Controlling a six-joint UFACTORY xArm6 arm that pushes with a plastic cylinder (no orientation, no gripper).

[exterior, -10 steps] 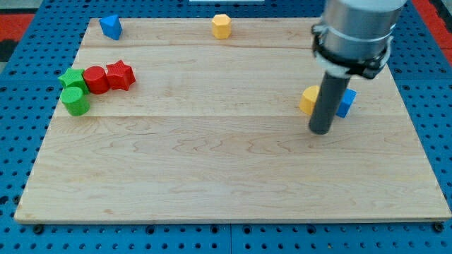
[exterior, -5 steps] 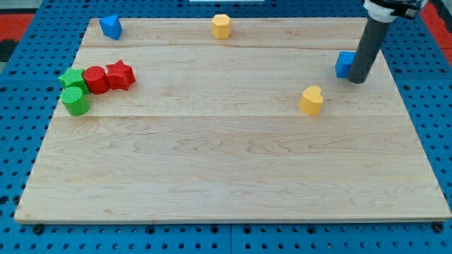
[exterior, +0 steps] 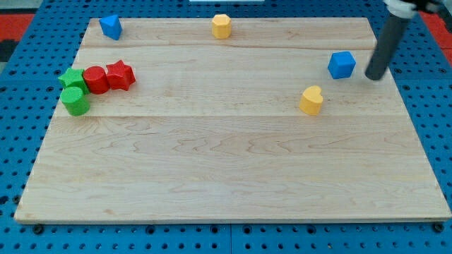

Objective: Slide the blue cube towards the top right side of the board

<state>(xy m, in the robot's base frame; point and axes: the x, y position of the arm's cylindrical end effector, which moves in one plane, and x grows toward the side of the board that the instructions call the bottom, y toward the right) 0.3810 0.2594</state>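
Blue, and resting flat on the pale wooden board (exterior: pixel 226 169), the blue cube (exterior: pixel 342 65) sits near the board's right edge, toward the view's top right. My tip (exterior: pixel 373 76) stands just to the view's right of the blue cube, close beside it but with a slim strip of wood showing between them, so the two are apart; the rod has no jaws or hand to open or close. Below the blue cube and to its left, the yellow heart-shaped block (exterior: pixel 311 100) lies near but not touching it. Farther left of the cube, along the top edge, stand a yellow hexagonal block (exterior: pixel 222 26) and a second blue block (exterior: pixel 110 27) of irregular shape. Well apart from the cube, by the left edge, cluster a red star (exterior: pixel 121 75), a red cylinder (exterior: pixel 96 80), a green star (exterior: pixel 72 78) and a green cylinder (exterior: pixel 75 101).
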